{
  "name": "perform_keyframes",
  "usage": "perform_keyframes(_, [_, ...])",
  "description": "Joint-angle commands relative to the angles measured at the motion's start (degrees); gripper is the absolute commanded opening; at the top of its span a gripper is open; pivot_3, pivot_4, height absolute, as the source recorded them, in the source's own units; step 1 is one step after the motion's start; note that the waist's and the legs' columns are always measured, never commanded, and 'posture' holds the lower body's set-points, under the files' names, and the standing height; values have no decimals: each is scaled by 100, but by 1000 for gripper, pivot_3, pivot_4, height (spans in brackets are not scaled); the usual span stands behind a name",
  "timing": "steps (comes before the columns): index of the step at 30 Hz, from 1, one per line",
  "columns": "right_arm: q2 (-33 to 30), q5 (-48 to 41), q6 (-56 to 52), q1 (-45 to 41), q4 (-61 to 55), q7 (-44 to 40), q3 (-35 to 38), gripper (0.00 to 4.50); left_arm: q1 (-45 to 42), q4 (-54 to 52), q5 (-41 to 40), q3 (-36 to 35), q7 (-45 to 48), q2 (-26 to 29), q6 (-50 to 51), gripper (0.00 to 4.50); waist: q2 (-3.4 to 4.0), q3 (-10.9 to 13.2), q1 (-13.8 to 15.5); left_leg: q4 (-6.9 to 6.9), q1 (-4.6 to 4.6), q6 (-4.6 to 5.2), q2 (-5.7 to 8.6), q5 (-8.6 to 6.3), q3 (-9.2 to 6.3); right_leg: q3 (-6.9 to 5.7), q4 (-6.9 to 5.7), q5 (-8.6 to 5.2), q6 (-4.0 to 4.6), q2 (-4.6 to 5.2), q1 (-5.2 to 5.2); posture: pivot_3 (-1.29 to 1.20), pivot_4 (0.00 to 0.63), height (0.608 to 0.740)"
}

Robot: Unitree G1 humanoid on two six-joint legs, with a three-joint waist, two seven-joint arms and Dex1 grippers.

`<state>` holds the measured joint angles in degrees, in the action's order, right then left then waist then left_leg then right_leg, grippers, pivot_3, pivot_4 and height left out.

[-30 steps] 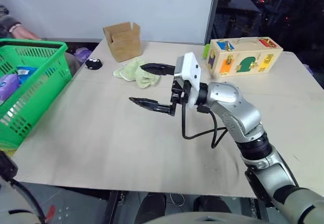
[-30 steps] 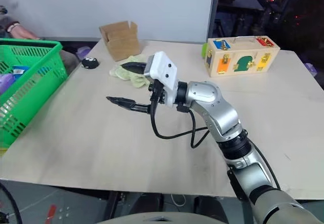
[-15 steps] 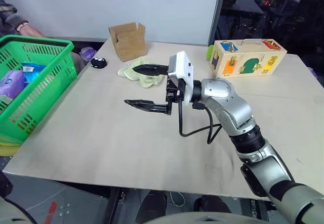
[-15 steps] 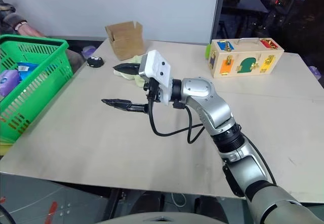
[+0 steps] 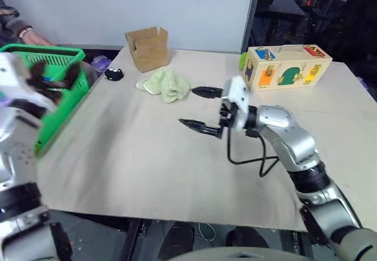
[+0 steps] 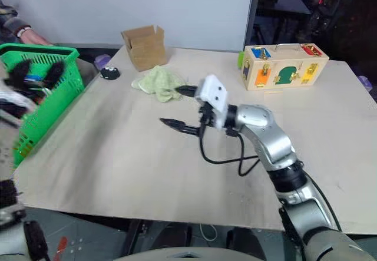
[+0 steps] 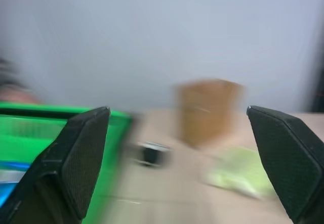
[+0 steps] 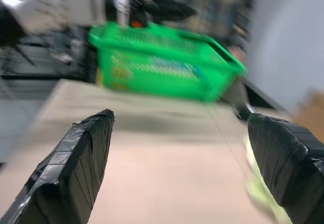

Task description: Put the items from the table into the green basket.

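Two sets of fingers apart, empty | cloth (image 5: pixel 164 84) beside cardboard box (image 5: pixel 147 48) | basket (image 6: pixel 50 84) off bench (image 5: pixel 129 155) edge | mid-bench bare

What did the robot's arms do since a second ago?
The left gripper swung up into view in front of the green basket, fingers open and empty. The right gripper drew back from over the cloth toward the table's middle, open too. Nothing was picked up. Cloth, cardboard box and toy box stayed put.
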<state>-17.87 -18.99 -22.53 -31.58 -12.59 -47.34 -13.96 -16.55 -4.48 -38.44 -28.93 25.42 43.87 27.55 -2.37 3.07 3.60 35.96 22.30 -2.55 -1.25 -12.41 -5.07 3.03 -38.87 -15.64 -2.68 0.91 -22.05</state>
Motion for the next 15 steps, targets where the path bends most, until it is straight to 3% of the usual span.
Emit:
perform_keyframes(1, [-496, -5, -297, 392, -571, 240, 570, 4500, 401, -1064, -452, 553, 209, -243, 636, 4478, 33, -1, -25, 0, -5, 7, 5, -4, 10, 9, -3, -1, 0, 5, 3, 109, 0, 740])
perform_keyframes(7, [-1445, 26, -610, 1423, -1217, 465, 1277, 4500, 1248, -2046, -239, 1470, 582, -273, 941, 4478, 63, 3, -280, -11, -43, 10, -7, -6, 21, 26, 0, -6, 3, -10, 29, 28, 0, 740])
perform_keyframes(15, [-1869, -77, -912, 2186, -1750, 709, 1842, 4500, 1995, -2570, -378, 1333, 792, -222, 1171, 4478, 78, 5, -506, -6, -60, 11, -9, -5, 54, 65, 2, -32, -6, -13, 33, 14, 0, 740])
